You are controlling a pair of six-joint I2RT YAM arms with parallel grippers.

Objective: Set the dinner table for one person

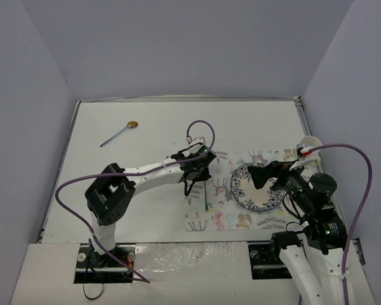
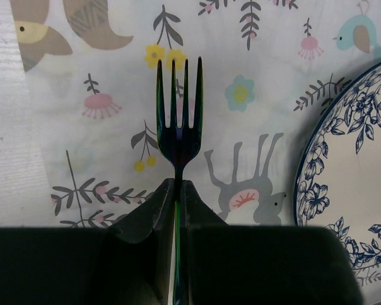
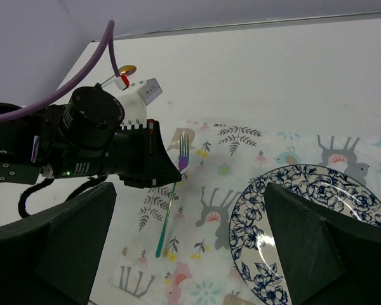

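My left gripper (image 1: 200, 175) is shut on an iridescent fork (image 2: 178, 121), pinching its neck just below the tines (image 2: 176, 190). The fork (image 3: 171, 203) is low over the left part of the pastel animal-print mat (image 1: 222, 216), tines toward the far side and its green handle (image 1: 206, 200) pointing toward the near edge. I cannot tell whether it touches the cloth. A blue-and-white floral plate (image 1: 247, 190) sits on the mat's right half. My right gripper (image 3: 190, 248) hangs open above the plate, holding nothing. All of this rests on the white dinner table (image 1: 152, 127).
A spoon (image 1: 119, 133) with a golden bowl lies at the far left of the table, also seen in the right wrist view (image 3: 126, 68). A white cup-like object (image 1: 310, 141) stands by the right edge. Purple cables loop over both arms.
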